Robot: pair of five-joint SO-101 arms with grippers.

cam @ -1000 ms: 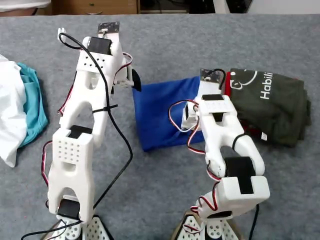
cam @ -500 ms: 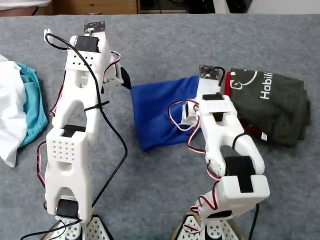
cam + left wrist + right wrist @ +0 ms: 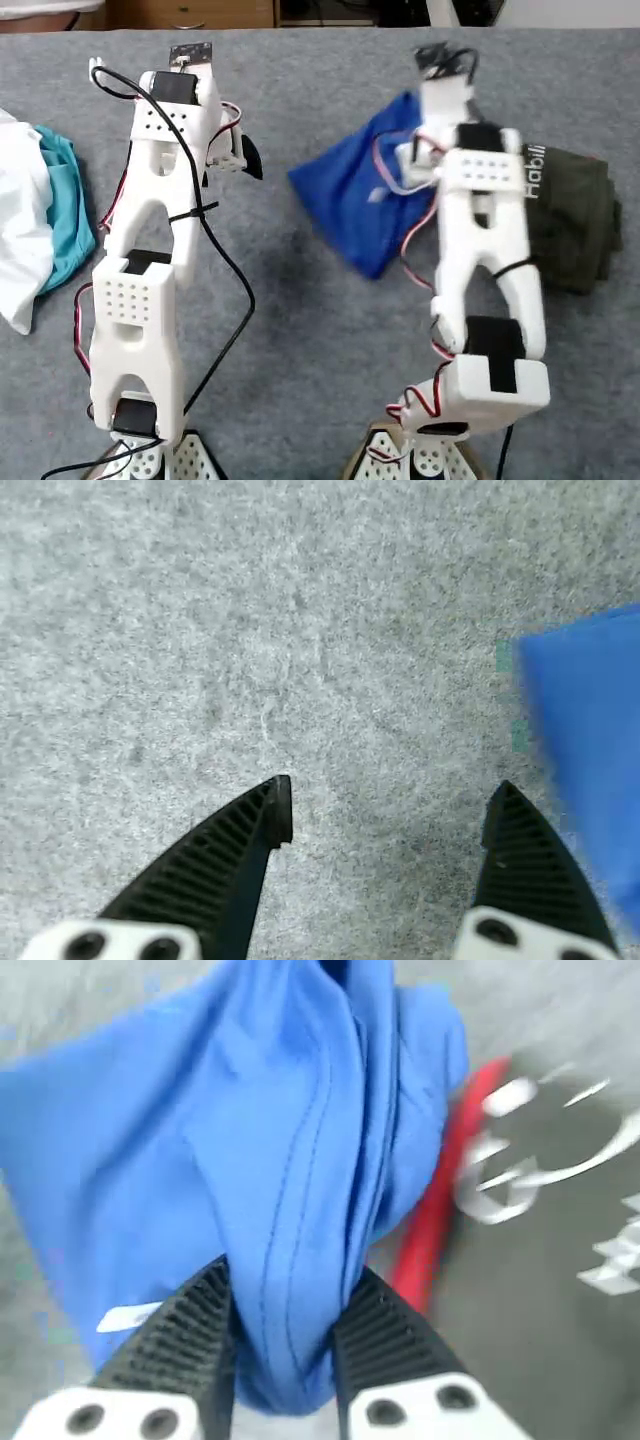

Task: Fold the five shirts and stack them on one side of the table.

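The right gripper (image 3: 285,1285) clamps a bunched blue cotton shirt (image 3: 355,195) beside the folded dark green printed shirt (image 3: 570,220) at the grey felt table's (image 3: 320,370) right; the left gripper (image 3: 390,805) hangs wide open above bare felt.

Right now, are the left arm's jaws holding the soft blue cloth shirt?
No, the left arm's jaws stand open over the grey felt table with nothing between them; the blue cloth shirt is off to one side.

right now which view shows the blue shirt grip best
Right wrist view: right gripper pinches a fold of the blue shirt. High view: arm hides the grip. Left wrist view: a blue edge.
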